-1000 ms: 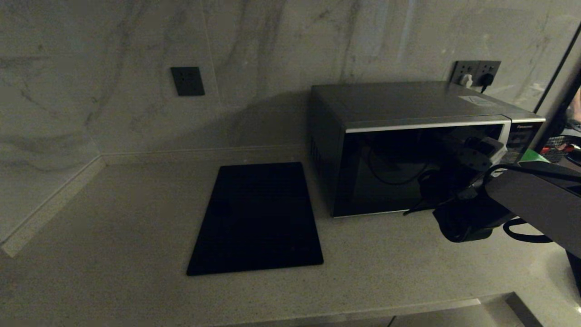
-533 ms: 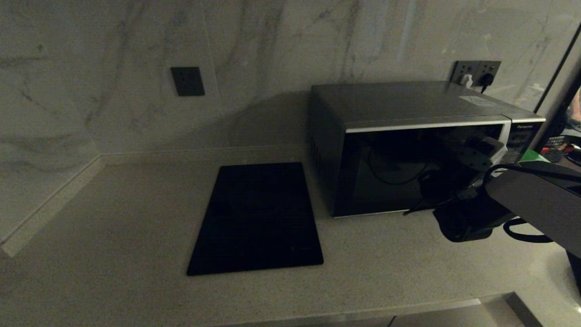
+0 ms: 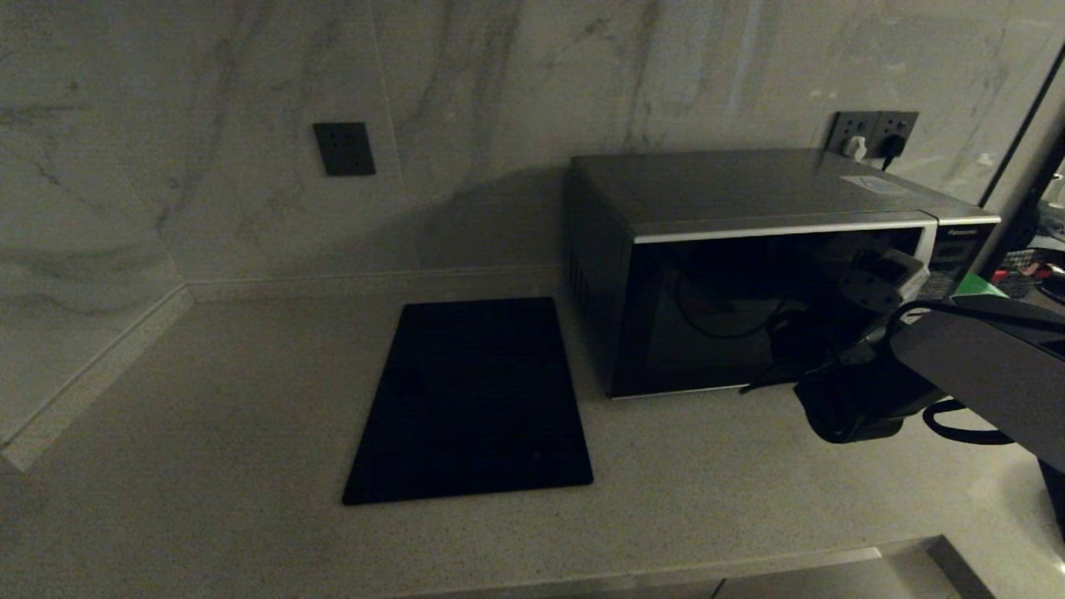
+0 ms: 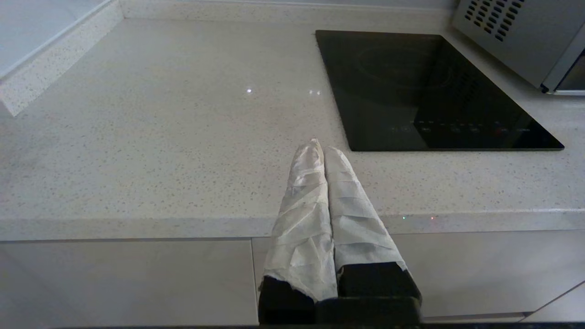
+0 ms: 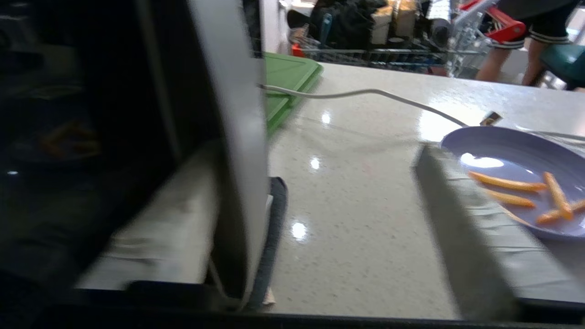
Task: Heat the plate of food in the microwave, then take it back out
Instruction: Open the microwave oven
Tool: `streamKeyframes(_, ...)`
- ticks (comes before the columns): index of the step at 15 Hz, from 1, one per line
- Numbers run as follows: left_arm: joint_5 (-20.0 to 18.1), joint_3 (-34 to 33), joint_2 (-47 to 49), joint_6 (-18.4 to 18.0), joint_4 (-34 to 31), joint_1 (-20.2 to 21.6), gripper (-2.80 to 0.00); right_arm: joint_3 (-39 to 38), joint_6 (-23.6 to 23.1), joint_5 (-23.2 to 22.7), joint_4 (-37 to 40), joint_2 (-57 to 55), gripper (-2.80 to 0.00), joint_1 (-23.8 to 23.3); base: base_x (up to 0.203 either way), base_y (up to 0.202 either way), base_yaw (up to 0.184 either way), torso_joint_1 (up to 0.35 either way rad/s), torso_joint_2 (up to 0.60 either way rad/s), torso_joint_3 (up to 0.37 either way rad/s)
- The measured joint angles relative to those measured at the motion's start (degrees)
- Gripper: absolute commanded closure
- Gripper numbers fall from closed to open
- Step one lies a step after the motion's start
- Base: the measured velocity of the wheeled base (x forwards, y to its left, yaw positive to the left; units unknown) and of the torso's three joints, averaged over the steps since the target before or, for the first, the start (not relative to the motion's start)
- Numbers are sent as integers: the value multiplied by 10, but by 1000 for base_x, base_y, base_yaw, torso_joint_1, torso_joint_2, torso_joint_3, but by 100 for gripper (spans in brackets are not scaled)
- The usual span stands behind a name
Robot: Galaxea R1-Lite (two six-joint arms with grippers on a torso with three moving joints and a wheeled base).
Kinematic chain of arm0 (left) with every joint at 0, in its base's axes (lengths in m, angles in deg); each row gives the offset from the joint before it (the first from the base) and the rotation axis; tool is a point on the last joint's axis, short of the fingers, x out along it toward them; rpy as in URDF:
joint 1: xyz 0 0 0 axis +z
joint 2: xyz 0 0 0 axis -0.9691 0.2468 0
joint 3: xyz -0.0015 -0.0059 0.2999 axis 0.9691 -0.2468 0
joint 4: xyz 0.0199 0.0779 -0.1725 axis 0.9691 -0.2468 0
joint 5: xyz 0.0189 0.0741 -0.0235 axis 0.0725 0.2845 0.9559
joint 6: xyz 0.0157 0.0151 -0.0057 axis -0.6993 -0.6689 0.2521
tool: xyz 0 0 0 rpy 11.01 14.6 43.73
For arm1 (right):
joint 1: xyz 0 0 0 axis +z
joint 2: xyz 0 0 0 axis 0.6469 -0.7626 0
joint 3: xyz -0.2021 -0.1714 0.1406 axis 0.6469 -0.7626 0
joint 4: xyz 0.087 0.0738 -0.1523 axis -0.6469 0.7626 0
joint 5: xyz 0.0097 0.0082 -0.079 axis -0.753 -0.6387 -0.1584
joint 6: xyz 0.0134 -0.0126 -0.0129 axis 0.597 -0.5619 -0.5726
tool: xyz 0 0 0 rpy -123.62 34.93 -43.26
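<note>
The right gripper (image 5: pixel 315 214) is open wide around the microwave (image 3: pixel 749 274) handle; the plate (image 5: pixel 521 178) sits just beside it.

The left gripper (image 4: pixel 320 151) is closed.

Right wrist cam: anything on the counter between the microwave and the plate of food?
In the right wrist view, the counter between the microwave and the plate of food has a white cable and a green board farther back.

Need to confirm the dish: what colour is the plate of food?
Pale lavender plate of food, clearest in the right wrist view.
</note>
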Motion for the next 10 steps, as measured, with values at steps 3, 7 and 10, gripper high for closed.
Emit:
streamKeyframes(3,0,0,0,0,0,0,0,2,0,1,-1,0,0,0,0,0,0,0,0,0)
streamKeyframes(7,0,0,0,0,0,0,0,2,-1,-1,0,0,0,1,0,0,0,0,0,0)
streamKeyframes(10,0,0,0,0,0,0,0,2,-3,0,0,0,0,1,0,0,0,0,0,0)
